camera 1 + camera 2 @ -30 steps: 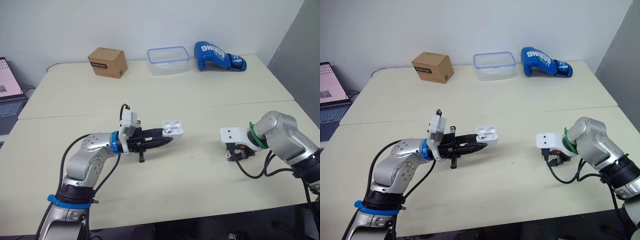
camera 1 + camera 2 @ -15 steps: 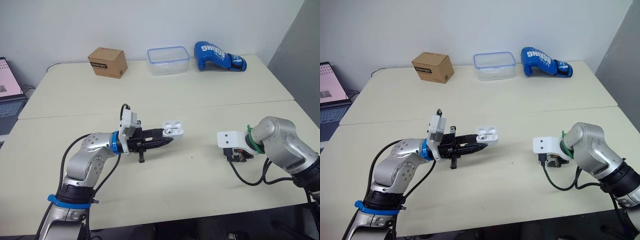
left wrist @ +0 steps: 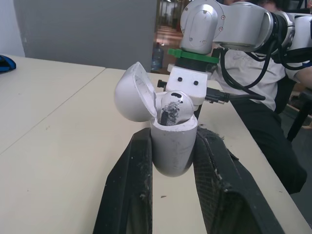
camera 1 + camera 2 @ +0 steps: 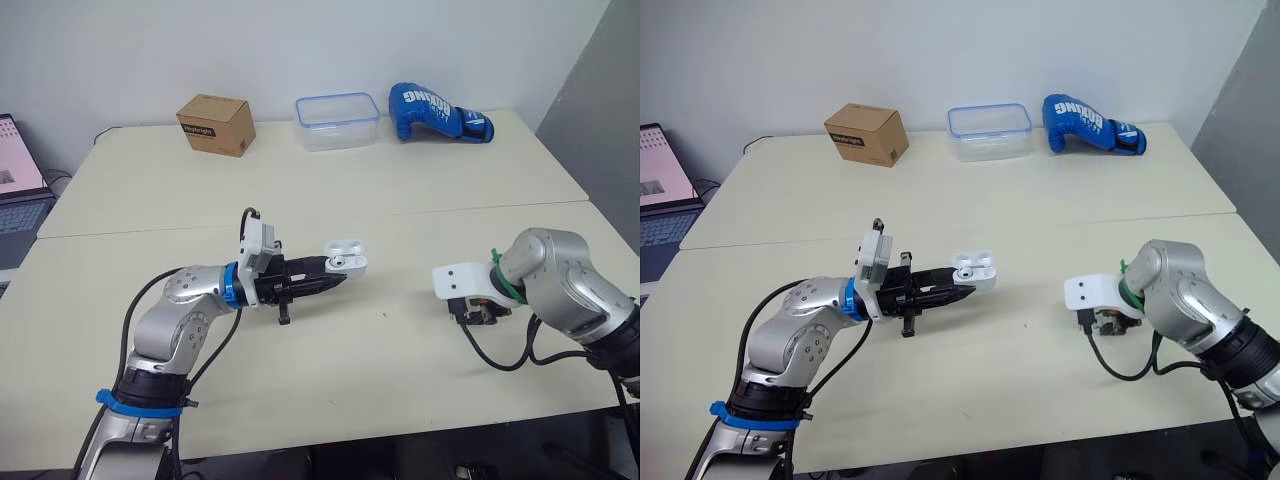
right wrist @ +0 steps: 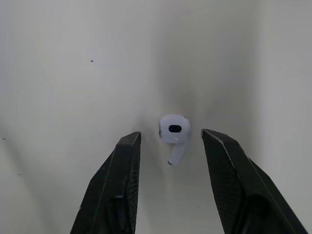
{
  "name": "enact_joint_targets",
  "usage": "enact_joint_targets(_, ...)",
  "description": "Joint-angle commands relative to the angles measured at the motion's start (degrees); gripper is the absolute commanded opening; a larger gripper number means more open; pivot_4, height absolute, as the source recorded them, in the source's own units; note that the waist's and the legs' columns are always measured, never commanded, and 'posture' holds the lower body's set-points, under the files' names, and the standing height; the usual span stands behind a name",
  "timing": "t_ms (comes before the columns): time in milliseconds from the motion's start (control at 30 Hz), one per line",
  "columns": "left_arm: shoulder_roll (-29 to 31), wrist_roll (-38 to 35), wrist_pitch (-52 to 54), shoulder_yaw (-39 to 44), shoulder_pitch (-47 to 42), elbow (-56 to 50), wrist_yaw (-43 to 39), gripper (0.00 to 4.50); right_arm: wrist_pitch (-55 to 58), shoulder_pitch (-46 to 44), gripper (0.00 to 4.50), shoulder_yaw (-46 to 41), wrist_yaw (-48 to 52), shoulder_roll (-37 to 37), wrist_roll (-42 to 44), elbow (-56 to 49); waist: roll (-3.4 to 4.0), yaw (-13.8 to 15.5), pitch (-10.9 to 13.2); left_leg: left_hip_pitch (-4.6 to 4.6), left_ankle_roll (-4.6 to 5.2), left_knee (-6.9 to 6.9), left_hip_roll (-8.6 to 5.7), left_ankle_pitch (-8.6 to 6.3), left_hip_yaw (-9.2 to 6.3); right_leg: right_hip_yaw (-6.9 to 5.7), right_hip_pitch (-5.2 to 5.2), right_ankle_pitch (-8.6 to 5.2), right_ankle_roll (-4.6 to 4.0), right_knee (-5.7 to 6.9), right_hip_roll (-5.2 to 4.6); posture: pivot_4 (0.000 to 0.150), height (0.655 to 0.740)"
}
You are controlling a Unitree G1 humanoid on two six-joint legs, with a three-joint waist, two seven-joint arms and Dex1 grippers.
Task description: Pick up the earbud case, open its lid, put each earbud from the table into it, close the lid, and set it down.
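Jaws, left: the left gripper (image 4: 332, 281) has its black fingers (image 3: 127, 195) clamped on the lower body of the white glossy earbud case (image 3: 173, 148), one on each side.
Jaws, right: the right gripper (image 4: 478, 308) stands apart, a finger (image 5: 117, 180) either side of the loose white stemmed earbud (image 5: 174, 131), touching neither (small gaps show on both sides).
Case: upright in the left grip, over the middle of the cream tabletop (image 4: 400, 200).
Lid: the rounded white lid (image 3: 132, 92) is swung open and tilted back on its hinge.
Seated earbud: one white earbud (image 3: 171, 105) sits in the case mouth, head up.
Loose earbud: lies flat on the tabletop, toward the right edge.
Back edge: brown cardboard box (image 4: 214, 124), clear plastic container with a blue rim (image 4: 336, 121), blue boxing glove (image 4: 438, 112), in a row.
Left edge: an open laptop (image 4: 15, 190), just beyond it.
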Motion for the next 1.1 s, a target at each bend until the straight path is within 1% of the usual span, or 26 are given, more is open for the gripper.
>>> enact_joint_targets(33, -0.3, -0.5, -0.8, 0.4, 0.0, -2.7, 0.5, 0.80, 0.8, -1.0, 2.02, 0.2, 0.7, 0.3, -1.4, -0.8, 0.00, 0.0, 0.0, 0.00, 0.00, 0.00, 0.00, 0.00, 0.00, 0.00, 0.00, 0.00, 0.00, 0.00, 0.00, 0.150, 0.7307)
enact_joint_targets(533, -0.3, -0.4, -1.0, 0.2, -0.3, -2.0, 0.0, 0.80, 6.5, -0.9, 2.02, 1.6, 1.8, 1.3, -2.0, -3.8, 0.00, 0.0, 0.0, 0.00, 0.00, 0.00, 0.00, 0.00, 0.00, 0.00, 0.00, 0.00, 0.00, 0.01, 0.00, 0.150, 0.7307)
enact_joint_targets(1033, -0.2, 0.0, -1.6, 0.4, 0.5, -1.7, -0.3, 0.80, 8.1, -1.9, 2.02, 2.4, 1.0, 3.2, -3.3, -1.6, 0.00, 0.0, 0.0, 0.02, 0.00, 0.00, 0.02, 0.00, 0.00, 0.00, 0.00, 0.00, 0.00, 0.02, 0.01, 0.150, 0.7307)
enact_joint_targets(1100, -0.2, -0.1, -1.7, 0.3, 0.5, -1.7, -0.3, 0.80, 8.7, -1.9, 1.66, 2.5, 1.0, 3.3, -3.4, -1.7, 0.00, 0.0, 0.0, 0.01, 0.00, 0.00, 0.02, 0.00, 0.00, 0.00, 0.00, 0.00, 0.00, 0.02, 0.01, 0.150, 0.7307)
